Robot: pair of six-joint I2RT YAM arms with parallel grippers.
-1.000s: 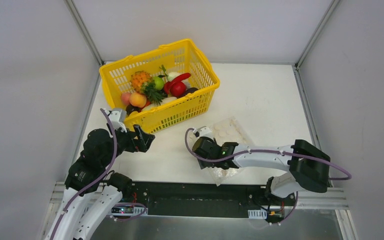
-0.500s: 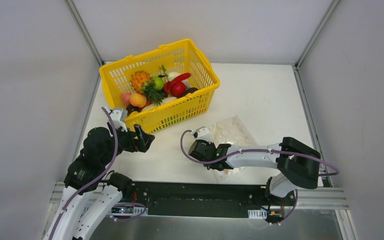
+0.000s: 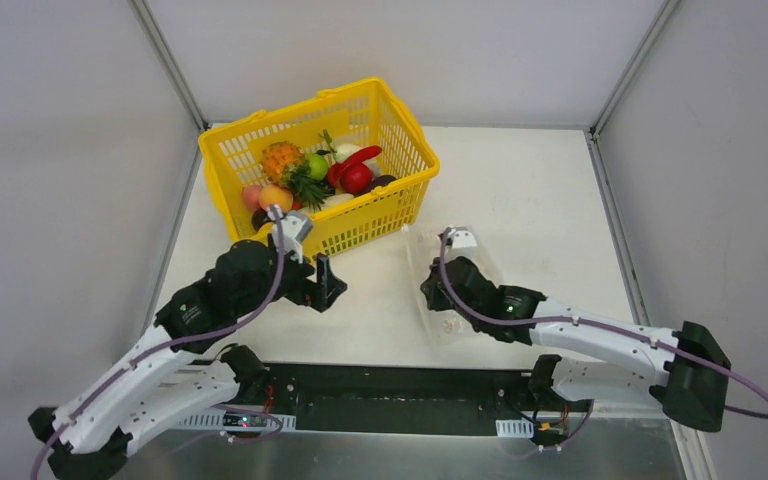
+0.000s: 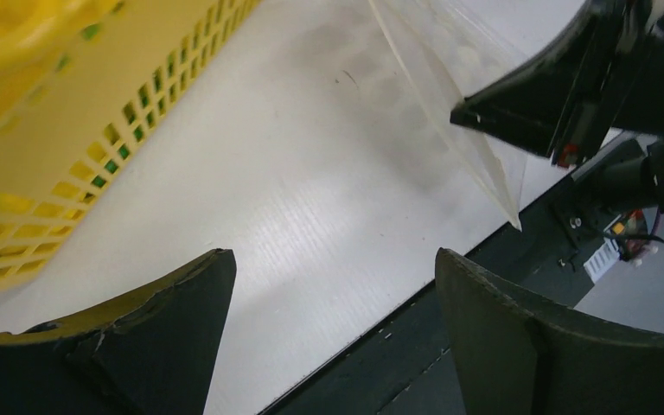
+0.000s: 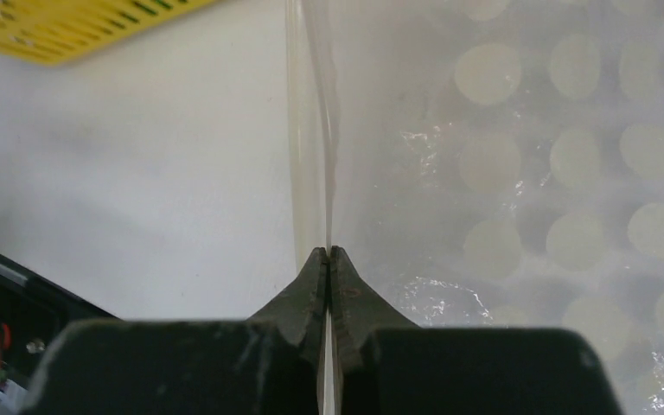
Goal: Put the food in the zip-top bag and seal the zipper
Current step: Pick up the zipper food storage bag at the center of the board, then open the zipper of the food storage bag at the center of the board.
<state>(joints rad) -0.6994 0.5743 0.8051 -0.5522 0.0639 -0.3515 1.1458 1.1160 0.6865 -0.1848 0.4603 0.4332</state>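
I'm watching the right gripper (image 5: 328,259) pinching the zip-top bag (image 5: 527,173) by its edge. In the right wrist view its two fingers are pressing flat together on the thin clear strip, the zipper (image 5: 311,130), which is running straight up the middle of the frame from the fingertips. The bag's dotted film is spreading over the right half of that view, crinkled and glossy. From the top camera the bag is sitting in the lower middle of the frame, a little right of centre. It is standing partly raised off the white table (image 3: 540,190) in the right gripper's clamp (how much of it is lifted I cannot tell, the film being so clear). The left gripper (image 3: 325,285) is hanging spread wide and grasping nothing, left of centre in the overhead frame. It is just below the yellow basket (image 3: 300,105) and apart from the bag. In its own wrist view the dark fingers are framing bare table, with the basket's mesh wall filling the upper left, and the bag's slanted edge and the right gripper showing in the upper right. The food (image 3: 310,170) is lying heaped in the basket, upper left of centre in the overhead frame: a pineapple (image 3: 280,158), a green round fruit (image 3: 317,165) and a red piece (image 3: 357,178) among it.
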